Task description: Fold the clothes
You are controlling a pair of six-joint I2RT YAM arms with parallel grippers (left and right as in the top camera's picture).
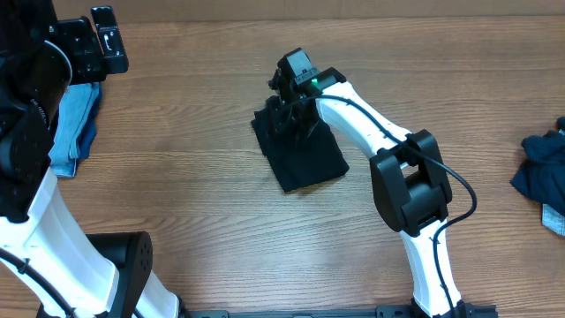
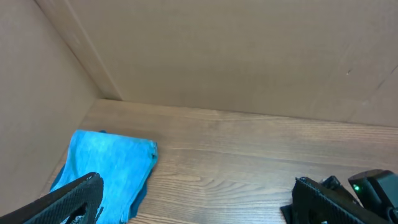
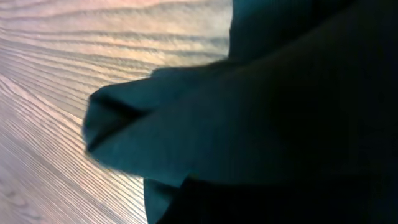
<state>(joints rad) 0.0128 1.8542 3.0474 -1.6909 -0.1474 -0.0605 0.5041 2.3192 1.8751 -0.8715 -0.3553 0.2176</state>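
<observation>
Overhead, the black T-shirt (image 1: 309,163) is grasped at its eleven o'clock corner by the right claw (image 1: 284,113); the left claw (image 2: 194,198) is released.

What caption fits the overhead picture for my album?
Right pincer pinches a black shirt; blue cloth lies at left.

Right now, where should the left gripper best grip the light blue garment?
Probably the corner toward the middle of the table, from above, left gripper jaws open: the light blue garment lies flat and folded, with bare wood beside that corner.
</observation>
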